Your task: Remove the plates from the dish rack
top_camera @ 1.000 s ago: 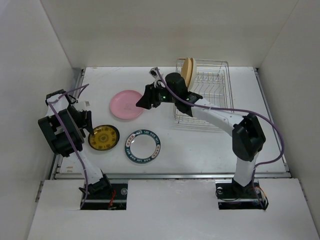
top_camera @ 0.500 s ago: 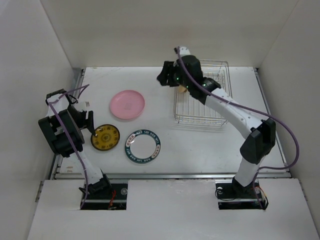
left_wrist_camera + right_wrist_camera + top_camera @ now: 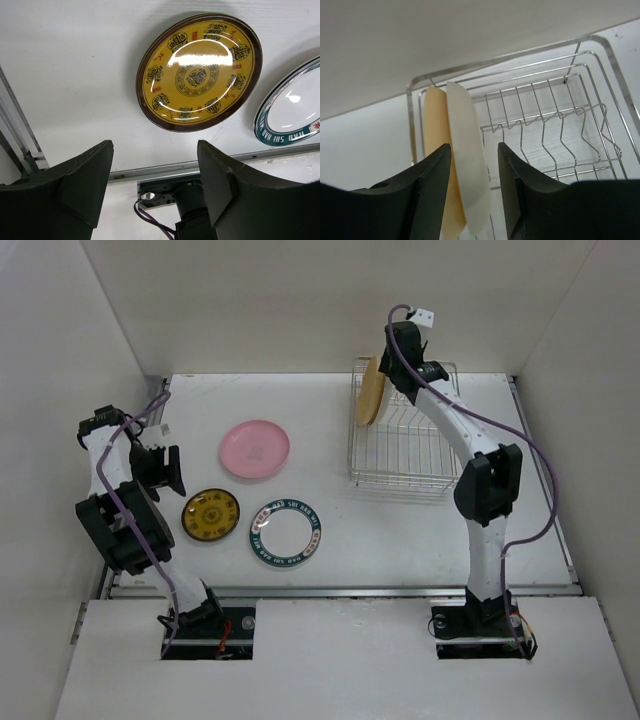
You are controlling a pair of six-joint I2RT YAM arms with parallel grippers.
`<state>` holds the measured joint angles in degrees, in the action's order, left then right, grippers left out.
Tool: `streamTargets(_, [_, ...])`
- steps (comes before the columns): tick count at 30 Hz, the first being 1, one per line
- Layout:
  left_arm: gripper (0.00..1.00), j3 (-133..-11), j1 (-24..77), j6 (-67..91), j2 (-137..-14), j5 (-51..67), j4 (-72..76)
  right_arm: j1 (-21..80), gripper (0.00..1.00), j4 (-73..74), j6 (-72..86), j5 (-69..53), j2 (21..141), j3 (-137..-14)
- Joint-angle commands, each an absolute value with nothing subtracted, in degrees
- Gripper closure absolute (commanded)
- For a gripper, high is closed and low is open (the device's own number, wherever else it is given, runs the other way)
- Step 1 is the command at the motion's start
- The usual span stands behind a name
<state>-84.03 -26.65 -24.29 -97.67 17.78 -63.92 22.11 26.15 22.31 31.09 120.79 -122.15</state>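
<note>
Fingers of the left gripper (image 3: pixel 160 468) stood wide apart at the left edge of the table (image 3: pixel 330 410), with nothing between them. In the left wrist view the left gripper (image 3: pixel 155 190) hung over bare tabletop just short of the dark plate with the yellow pattern (image 3: pixel 199 71). That plate lay flat and apart from both fingers.

From above, the dark plate with the yellow pattern (image 3: pixel 210 513) sat nearest the left arm. The pink plate (image 3: pixel 255 449) lay flat farther back and a little to the right. The white plate with the teal rim (image 3: pixel 285 532) lay just beside the dark one, nearer the front edge. All three rested on the table, outside the dish rack (image 3: pixel 405 440).

The dish rack stood at the back right of the table. The tan plate (image 3: pixel 371 390) stood on edge in its far left corner, with a white plate on edge just right of it. The right gripper (image 3: pixel 392 365) was poised over that corner.

In the right wrist view the right gripper (image 3: pixel 470 195) had its fingers partly spread on either side of the upright white plate (image 3: pixel 434 150). A gap showed along the right finger, and I could not tell about contact on the left. The tan plate stood just left of the white one, behind the left finger. The rest of the dish rack (image 3: pixel 560 130) showed only bare wires.
</note>
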Motion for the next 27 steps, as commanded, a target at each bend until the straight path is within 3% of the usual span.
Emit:
streamTargets(1, [0.35, -85.25, -26.81, -23.91, -97.73, 19.34, -66.09, 21.19, 0.52, 27.42, 21.8, 28.66, 122.69, -126.21])
streamTargets(12, [0.35, -84.73, -26.81, -23.91, -98.79, 19.34, -66.09, 21.18, 0.54, 27.07, 22.59, 29.79, 122.7, -121.91])
streamTargets(23, [0.35, -83.67, -26.81, -24.43, -98.79, 19.86, -65.57, 21.71, 0.55, 22.42, 20.23, 36.57, 108.21, -112.87])
streamTargets(27, [0.34, -83.67, -26.81, -24.43, -99.32, 19.86, -65.57, 22.32, 0.46, 23.61, 16.62, 27.88, 110.46, -115.82])
